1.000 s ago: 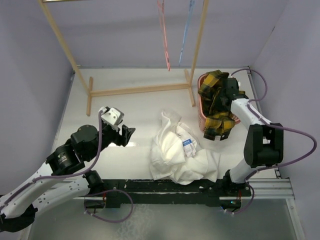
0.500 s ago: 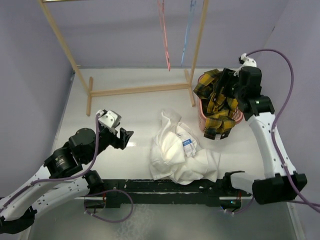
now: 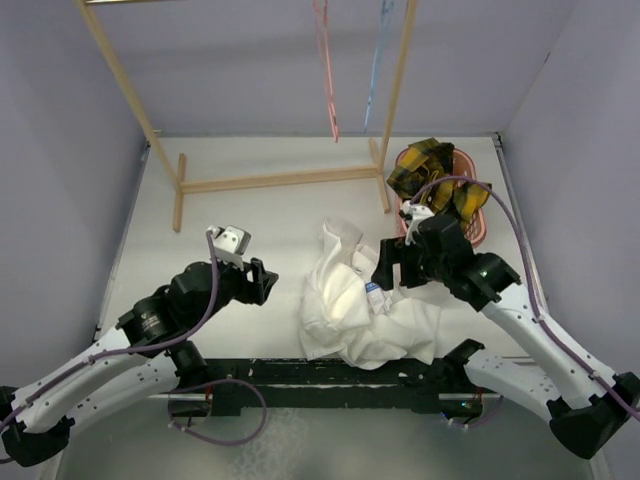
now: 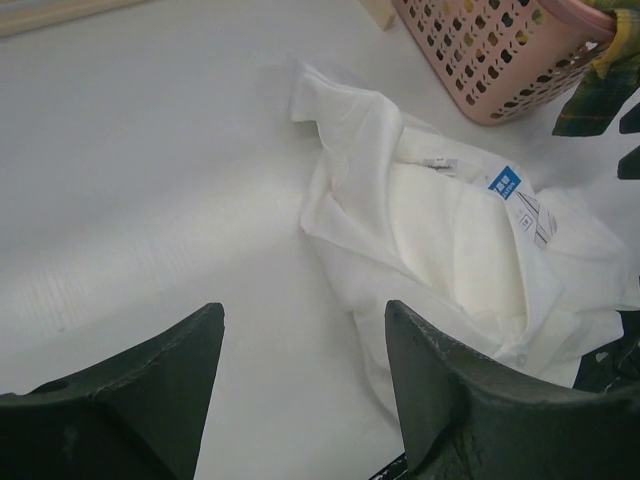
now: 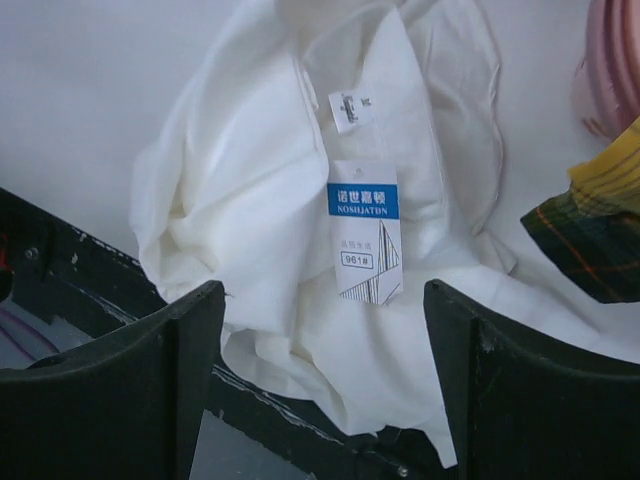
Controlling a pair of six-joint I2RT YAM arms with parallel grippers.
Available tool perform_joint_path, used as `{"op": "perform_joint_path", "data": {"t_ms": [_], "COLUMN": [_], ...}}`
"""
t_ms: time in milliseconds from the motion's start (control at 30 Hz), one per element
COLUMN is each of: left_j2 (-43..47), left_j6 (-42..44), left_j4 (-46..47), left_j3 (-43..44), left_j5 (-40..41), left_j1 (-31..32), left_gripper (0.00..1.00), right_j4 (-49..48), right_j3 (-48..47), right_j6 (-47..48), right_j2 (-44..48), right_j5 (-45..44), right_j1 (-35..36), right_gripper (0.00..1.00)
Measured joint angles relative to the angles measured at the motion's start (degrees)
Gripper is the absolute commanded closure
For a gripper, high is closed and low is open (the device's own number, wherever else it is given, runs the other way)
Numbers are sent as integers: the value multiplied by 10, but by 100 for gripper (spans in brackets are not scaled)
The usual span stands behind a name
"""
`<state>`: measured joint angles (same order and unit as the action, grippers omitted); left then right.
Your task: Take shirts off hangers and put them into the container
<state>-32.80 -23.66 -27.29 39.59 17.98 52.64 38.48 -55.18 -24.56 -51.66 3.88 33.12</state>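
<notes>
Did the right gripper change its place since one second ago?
Yes. The right gripper moved from above the basket leftward and nearer, over the white shirt.

Open table [image 3: 250, 215] left of white shirt [image 3: 345, 300]; basket [image 4: 490, 60], rack post [image 3: 381, 178] beyond.

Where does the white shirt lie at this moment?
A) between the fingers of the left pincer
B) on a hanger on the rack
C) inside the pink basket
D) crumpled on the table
D: the white shirt lies crumpled on the table, beside the basket and outside it.
</notes>
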Motion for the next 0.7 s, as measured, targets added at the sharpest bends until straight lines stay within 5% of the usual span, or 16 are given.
{"op": "perform_joint_path", "data": {"t_ms": [333,400,700], "left_j2": [1,15,73], "left_j6": [-23,-23,-27], "left_j4": [10,10,-18], "left_j3": [-17,-17,10], "left_j5": [0,1,5], "left_j1": [0,0,0], "left_gripper": [32,32,33], "right_j4": [-62,-82,-167], "right_j3": [103,114,143], "right_j6": [-45,-50,-66], "right_j2": [-71,-95,-174], "right_j5": [7,9,18], "right_j1": [55,57,66], "right_gripper": [13,1,0]}}
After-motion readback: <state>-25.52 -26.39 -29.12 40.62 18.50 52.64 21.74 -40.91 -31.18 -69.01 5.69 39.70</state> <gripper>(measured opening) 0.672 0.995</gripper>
